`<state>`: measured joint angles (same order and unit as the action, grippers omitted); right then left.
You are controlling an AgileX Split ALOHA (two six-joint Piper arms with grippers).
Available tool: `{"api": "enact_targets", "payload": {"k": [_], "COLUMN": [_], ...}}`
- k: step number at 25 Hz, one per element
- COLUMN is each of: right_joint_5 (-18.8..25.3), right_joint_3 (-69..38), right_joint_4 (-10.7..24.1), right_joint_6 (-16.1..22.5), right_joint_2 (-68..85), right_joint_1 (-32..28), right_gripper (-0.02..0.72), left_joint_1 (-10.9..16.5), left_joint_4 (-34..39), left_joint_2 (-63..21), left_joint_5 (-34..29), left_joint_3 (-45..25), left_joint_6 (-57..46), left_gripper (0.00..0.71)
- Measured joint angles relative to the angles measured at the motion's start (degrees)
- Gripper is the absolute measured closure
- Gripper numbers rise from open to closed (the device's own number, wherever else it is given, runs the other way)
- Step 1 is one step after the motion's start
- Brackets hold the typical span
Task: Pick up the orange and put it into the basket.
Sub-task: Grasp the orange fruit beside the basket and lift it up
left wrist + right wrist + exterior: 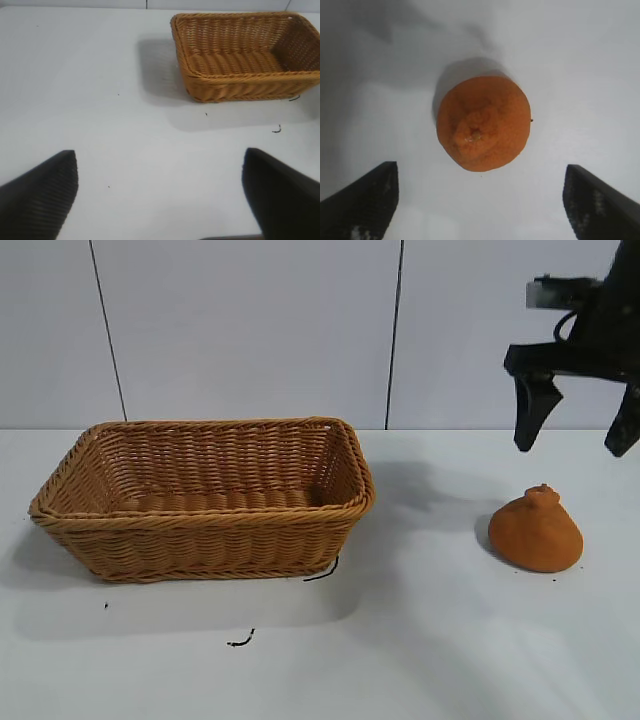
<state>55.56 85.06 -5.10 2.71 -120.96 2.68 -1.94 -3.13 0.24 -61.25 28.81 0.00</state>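
Note:
The orange (536,532) is a matte orange-brown lump with a knobby tip, sitting on the white table at the right. My right gripper (572,430) hangs open and empty above it, a little behind. In the right wrist view the orange (483,122) lies ahead of the wide-spread fingers (362,200). The woven wicker basket (110,515) stands empty at the left and shows far off in the left wrist view (240,82). My left gripper (160,192) is open over bare table, out of the exterior view.
Small black specks (240,641) lie on the table in front of the basket, and one (322,572) at its front right corner. A pale panelled wall (250,330) stands behind the table.

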Motion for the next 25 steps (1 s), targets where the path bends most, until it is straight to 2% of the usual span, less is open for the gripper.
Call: {"api": "enact_targets", "payload": {"k": [7,13,15,16,18,20,21,25], "right_joint_5": [-3.18,-3.43,-3.43,-3.43,-3.43,-3.25,-2.9,2.06], "right_joint_3": [0.0,0.0,0.0,0.0,0.0,0.26,0.68,4.94], "right_joint_4": [-0.04,0.08,0.19,0.19,0.21,0.21,0.21,0.21], "right_joint_6": [-0.04,-0.04,-0.04,-0.04,-0.04,-0.04,-0.04,-0.04], "right_joint_2": [-2.11,-2.11,-2.11,-2.11,-2.11,-2.11,-2.05,-2.06], "right_joint_1": [0.0,0.0,0.0,0.0,0.0,0.0,0.0,0.0], "right_gripper": [0.093,0.112,0.178,0.243,0.389,0.584,0.638,0.645], "left_joint_1": [0.0,0.0,0.0,0.0,0.0,0.0,0.0,0.0], "left_joint_4": [0.0,0.0,0.0,0.0,0.0,0.0,0.0,0.0], "left_joint_2": [0.0,0.0,0.0,0.0,0.0,0.0,0.0,0.0], "left_joint_5": [0.0,-0.06,-0.06,-0.06,-0.06,-0.06,-0.06,-0.06], "left_joint_3": [0.0,0.0,0.0,0.0,0.0,0.0,0.0,0.0], "left_joint_6": [0.0,0.0,0.0,0.0,0.0,0.0,0.0,0.0], "left_gripper": [0.071,0.071,0.071,0.071,0.071,0.071,0.071,0.071]}}
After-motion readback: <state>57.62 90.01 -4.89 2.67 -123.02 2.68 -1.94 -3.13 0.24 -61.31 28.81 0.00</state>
